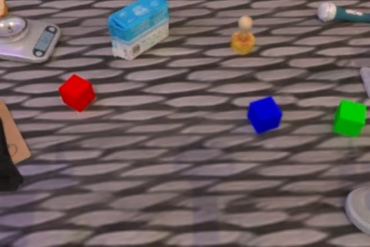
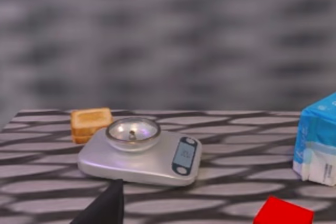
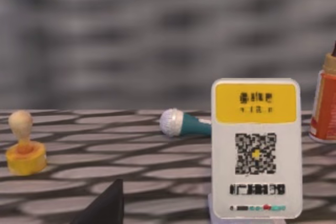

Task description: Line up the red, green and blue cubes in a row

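Note:
The red cube (image 1: 76, 92) rests on the left part of the table, and its top edge shows in the left wrist view (image 2: 283, 213). The blue cube (image 1: 265, 114) sits right of centre. Near the right edge stands the green cube (image 1: 350, 118), nearly two cube widths from the blue one. My left arm (image 1: 8, 163) is parked at the left edge, well left of the red cube. Only a dark tip of the left gripper (image 2: 107, 205) shows. A dark tip of the right gripper (image 3: 107, 205) shows in the right wrist view, with no cube in sight there.
At the back stand a silver kitchen scale (image 1: 29, 39), a light-blue and white box (image 1: 139, 24), a yellow stamp (image 1: 243, 36) and a teal microphone (image 1: 341, 13). A QR sign (image 3: 255, 148) and an orange bottle (image 3: 325, 103) stand at the right. Toast (image 2: 91, 123) lies behind the scale.

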`<act>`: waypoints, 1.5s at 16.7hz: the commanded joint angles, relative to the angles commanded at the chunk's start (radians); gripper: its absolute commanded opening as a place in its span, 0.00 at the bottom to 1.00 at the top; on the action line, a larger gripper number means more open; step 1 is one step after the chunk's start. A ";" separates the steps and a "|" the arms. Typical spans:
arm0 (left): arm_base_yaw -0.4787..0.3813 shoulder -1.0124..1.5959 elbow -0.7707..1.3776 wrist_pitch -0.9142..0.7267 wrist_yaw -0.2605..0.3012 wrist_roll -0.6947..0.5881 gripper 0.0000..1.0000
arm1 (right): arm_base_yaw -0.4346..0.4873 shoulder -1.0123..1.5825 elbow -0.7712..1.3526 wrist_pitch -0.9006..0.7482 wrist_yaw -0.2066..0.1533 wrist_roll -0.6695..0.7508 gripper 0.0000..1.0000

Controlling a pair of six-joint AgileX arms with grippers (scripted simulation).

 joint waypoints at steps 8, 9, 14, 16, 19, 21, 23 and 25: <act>-0.014 0.216 0.215 -0.140 -0.003 0.049 1.00 | 0.000 0.000 0.000 0.000 0.000 0.000 1.00; -0.020 0.288 0.284 -0.183 -0.002 0.064 1.00 | 0.000 0.000 0.000 0.000 0.000 0.000 1.00; -0.057 0.788 0.714 -0.452 0.002 0.155 1.00 | 0.000 0.000 0.000 0.000 0.000 0.000 1.00; -0.073 1.026 0.903 -0.574 0.003 0.196 1.00 | 0.000 0.000 0.000 0.000 0.000 0.000 1.00; -0.094 1.376 1.179 -0.759 0.004 0.255 1.00 | 0.000 0.000 0.000 0.000 0.000 0.000 1.00; -0.108 1.585 1.351 -0.875 0.004 0.293 1.00 | 0.000 0.000 0.000 0.000 0.000 0.000 1.00; -0.120 1.772 1.509 -0.981 0.004 0.328 1.00 | 0.000 0.000 0.000 0.000 0.000 0.000 1.00; -0.132 1.935 1.657 -1.075 0.004 0.360 1.00 | 0.000 0.000 0.000 0.000 0.000 0.000 1.00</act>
